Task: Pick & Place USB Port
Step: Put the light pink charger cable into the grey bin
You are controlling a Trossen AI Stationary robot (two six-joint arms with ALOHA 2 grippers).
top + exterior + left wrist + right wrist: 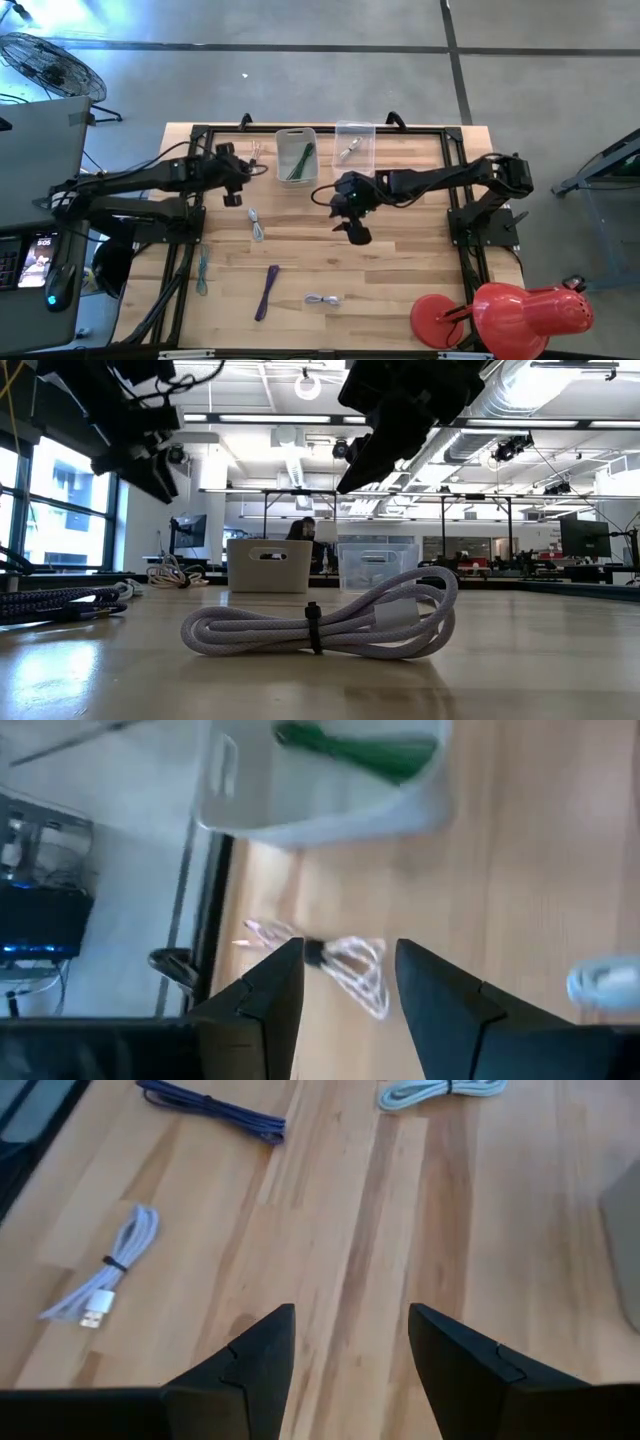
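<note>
Left gripper (232,192) left of centre, open, empty, poised over pale cable (352,965) beside white bin (296,155). Right gripper (352,222) mid-frame, open, empty. White USB cable (323,300) lower centre on bench (400,270), unpicked.

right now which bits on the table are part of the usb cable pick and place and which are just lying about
Part of the job:
- white bin holding a green cable
- clear bin
- white cable
- purple cable
- grey cable
- blue cable
- thin pale cable
- left gripper, open
- right gripper, open

Just lying about:
- red lamp
- fan
</note>
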